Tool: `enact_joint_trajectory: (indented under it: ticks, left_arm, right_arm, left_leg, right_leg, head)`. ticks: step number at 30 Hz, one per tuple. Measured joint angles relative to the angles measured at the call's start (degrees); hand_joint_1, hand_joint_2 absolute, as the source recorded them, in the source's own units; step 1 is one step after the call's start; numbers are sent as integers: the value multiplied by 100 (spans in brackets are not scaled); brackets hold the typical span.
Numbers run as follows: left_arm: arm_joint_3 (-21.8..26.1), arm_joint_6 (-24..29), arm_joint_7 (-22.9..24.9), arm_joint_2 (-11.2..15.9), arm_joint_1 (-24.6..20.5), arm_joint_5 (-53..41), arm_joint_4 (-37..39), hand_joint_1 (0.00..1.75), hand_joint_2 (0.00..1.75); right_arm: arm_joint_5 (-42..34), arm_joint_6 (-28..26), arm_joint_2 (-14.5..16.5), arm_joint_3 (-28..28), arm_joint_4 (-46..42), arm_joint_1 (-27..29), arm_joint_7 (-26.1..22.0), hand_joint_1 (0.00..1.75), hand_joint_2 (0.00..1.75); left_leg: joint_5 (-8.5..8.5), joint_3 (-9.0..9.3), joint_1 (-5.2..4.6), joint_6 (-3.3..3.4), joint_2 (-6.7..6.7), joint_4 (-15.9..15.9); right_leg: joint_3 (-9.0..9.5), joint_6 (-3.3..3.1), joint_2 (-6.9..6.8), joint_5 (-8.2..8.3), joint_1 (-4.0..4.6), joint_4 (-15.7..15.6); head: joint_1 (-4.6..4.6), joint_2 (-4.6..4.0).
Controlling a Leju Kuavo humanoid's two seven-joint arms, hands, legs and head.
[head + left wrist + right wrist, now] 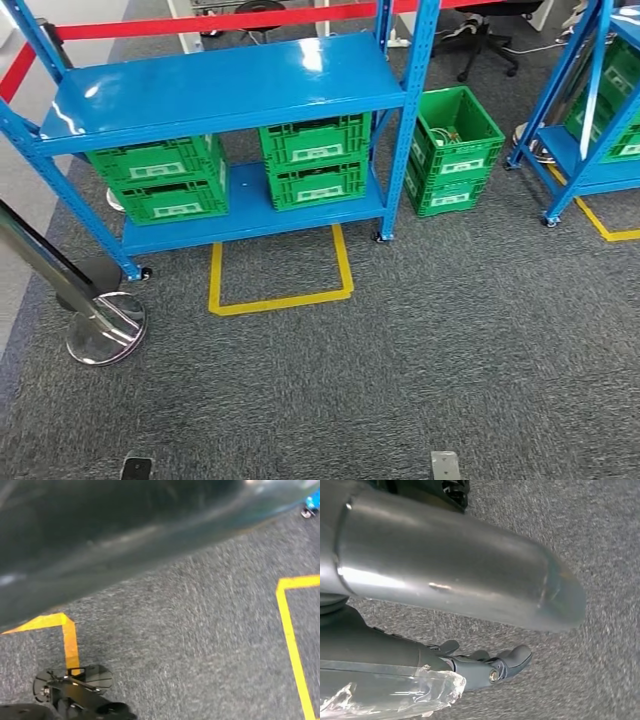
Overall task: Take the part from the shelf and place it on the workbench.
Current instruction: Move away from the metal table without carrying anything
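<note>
A blue shelf (219, 85) stands ahead in the head view, its top board bare. Two stacks of green crates (162, 180) (315, 160) fill its lower board, and what they hold is hidden. Another green crate stack (453, 150) sits on the carpet to the right of the shelf, with small items (451, 135) inside the top one. My right hand (482, 667) hangs over the grey carpet, fingers stretched out and holding nothing; clear plastic wraps its wrist. A dark blurred mass (113, 530), probably part of my own body, lies close to the left wrist lens, and my left hand's fingers cannot be made out.
A yellow tape square (279, 300) marks the carpet in front of the shelf. A chrome stanchion base (106, 328) stands at the left, and a red belt (211, 22) runs behind the shelf. A second blue shelf (596, 120) with green crates is at the far right.
</note>
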Motion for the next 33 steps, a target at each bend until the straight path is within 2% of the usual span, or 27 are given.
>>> enact_joint_trajectory:
  ticks: [1,3,4,5,6,9,10,11,12,14,15,16,17,18,19,21,22,23,24,25,26,27,28,29,31,32,33]
  left_arm:
    - [1,0,0,1,12,1,0,0,0]
    - [2,0,0,6,24,2,0,0,0]
    - [2,0,0,9,23,2,-1,0,0]
    - [2,-1,0,11,24,2,-3,0,0]
    - [2,-1,0,13,29,4,-7,0,0]
    - [2,-2,0,13,55,17,-18,0,0]
    - [3,-2,0,13,59,22,-23,0,0]
    - [4,-2,0,12,55,26,-30,0,0]
    - [4,-3,0,10,47,31,-37,0,0]
    - [4,-5,0,2,34,37,-43,0,0]
    - [4,-6,0,-2,42,37,-44,0,0]
    - [4,-7,0,-4,55,37,-44,0,0]
    - [5,-7,0,-6,66,37,-44,0,0]
    - [5,-7,0,-8,72,37,-44,0,0]
    - [6,-7,0,-12,72,37,-43,0,0]
    - [5,-8,0,-18,68,39,-44,0,0]
    - [4,-8,0,-20,67,41,-46,0,0]
    - [4,-9,0,-20,64,42,-50,0,0]
    - [4,-10,0,-15,57,43,-56,0,0]
    - [4,-10,0,-10,45,43,-62,0,0]
    - [3,-10,0,-6,30,43,-67,0,0]
    - [3,-9,0,-2,22,43,-69,0,0]
    - [2,-9,0,-3,21,43,-70,0,0]
    - [2,-9,0,-3,30,43,-70,0,0]
    - [2,-9,0,-1,55,44,-70,0,0]
    - [2,-9,0,2,65,45,-70,0,0]
    - [2,-9,0,4,71,46,-70,0,0]
  right_arm:
    - [0,0,-1,-1,0,1,0,0,0]
    - [1,1,1,-1,1,-7,-5,0,0]
    - [3,1,1,-1,1,-15,-15,0,0]
    - [4,3,2,-1,1,-27,-28,0,0]
    - [4,8,2,-1,1,-37,-43,0,0]
    - [4,33,2,-2,1,-56,-78,0,0]
    - [4,39,2,-2,1,-65,-87,0,0]
    - [4,43,2,-2,1,-74,-95,0,0]
    - [3,45,1,-3,1,-78,-101,0,0]
    - [-2,46,-1,-9,1,-58,-109,0,0]
    - [-4,46,-1,-14,1,-36,-112,0,0]
    - [-5,46,-1,-19,2,-17,-116,0,0]
    - [-6,46,-2,-23,2,-4,-119,0,0]
    - [-6,46,-2,-25,2,1,-121,0,0]
    - [-7,46,-4,-28,2,7,-123,0,0]
    - [-9,50,-10,-33,2,16,-127,0,0]
    - [-10,54,-13,-36,3,26,-131,0,0]
    - [-11,58,-14,-38,3,27,-137,0,0]
    - [-11,61,-13,-41,3,25,-145,0,0]
    - [-11,61,-13,-44,3,18,-153,0,0]
    - [-10,61,-12,-46,2,2,-160,0,0]
    - [-10,60,-11,-49,2,-9,-168,0,0]
    - [-10,60,-11,-51,2,-17,-175,0,0]
    - [-11,58,-11,-54,2,-17,-181,0,0]
    - [-11,57,-11,-60,3,-7,-191,0,0]
    - [-11,57,-11,-62,4,-3,-193,0,0]
    - [-10,57,-11,-63,4,-1,-195,0,0]
  left_leg:
    - [158,23,6,2,9,-106]
    - [615,338,-2,43,59,-806]
    - [733,518,-20,80,99,-1167]
    - [766,650,-40,122,135,-1419]
    - [712,713,-57,168,157,-1538]
    - [601,825,-48,288,120,-1625]
    - [579,893,-33,321,102,-1641]
    - [557,959,-18,347,82,-1656]
    - [520,1012,-11,366,67,-1667]
    - [415,1121,-12,390,19,-1667]
    - [348,1199,-15,391,-9,-1668]
    - [278,1291,-17,388,-36,-1667]
    - [202,1396,-19,380,-57,-1668]
    - [117,1500,-22,369,-71,-1670]
    - [29,1597,-28,353,-80,-1664]
    - [-126,1720,-42,302,-104,-1678]
    - [-165,1776,-48,267,-111,-1681]
    - [-150,1794,-50,230,-117,-1656]
    - [-86,1768,-50,197,-109,-1537]
    - [37,1672,-51,163,-91,-1290]
    - [146,1476,-48,129,-70,-951]
    - [162,1231,-40,97,-46,-577]
    - [47,976,-29,69,-26,-256]
    - [-198,752,-17,49,-16,-51]
    - [-736,440,0,37,-9,36]
    - [-836,363,4,38,-7,-76]
    - [-746,326,5,43,-3,-278]
  right_leg:
    - [53,9,-48,-40,1,0]
    - [159,49,-123,-138,1,-4]
    - [193,84,-148,-192,8,-7]
    - [216,121,-171,-238,14,-23]
    - [253,160,-188,-254,20,-23]
    - [401,270,-181,-240,21,9]
    - [324,291,-123,-246,18,163]
    - [152,304,-50,-263,16,448]
    - [-119,312,33,-314,13,830]
    - [-714,325,124,-576,19,1531]
    - [-935,329,135,-739,24,1676]
    - [-1071,325,137,-841,30,1659]
    - [-1125,311,138,-813,33,1485]
    - [-1121,286,141,-586,38,1176]
    - [-1100,251,148,-169,46,832]
    - [-1034,177,161,442,68,380]
    - [-998,144,168,565,76,311]
    - [-935,115,169,504,75,305]
    - [-854,85,171,497,63,277]
    - [-778,56,171,466,48,242]
    - [-692,31,166,422,33,212]
    - [-603,14,163,370,23,182]
    - [-513,0,160,304,22,160]
    - [-422,-8,161,234,21,147]
    - [-219,-11,169,73,20,137]
    - [-109,-6,174,-13,20,137]
    - [3,7,176,-102,20,136]
  head:
    - [-1,0]
    - [0,-1]
    - [-1,-1]
    - [1,-1]
    - [0,-1]
    - [7,1]
    - [23,-1]
    - [42,-1]
    - [62,-1]
    - [89,0]
    - [95,1]
    - [103,1]
    - [110,1]
    - [118,1]
    - [128,1]
    - [140,0]
    - [141,1]
    - [144,1]
    - [146,2]
    - [135,3]
    - [130,2]
    - [120,3]
    - [113,2]
    - [115,2]
    - [115,2]
    - [113,2]
    - [113,2]
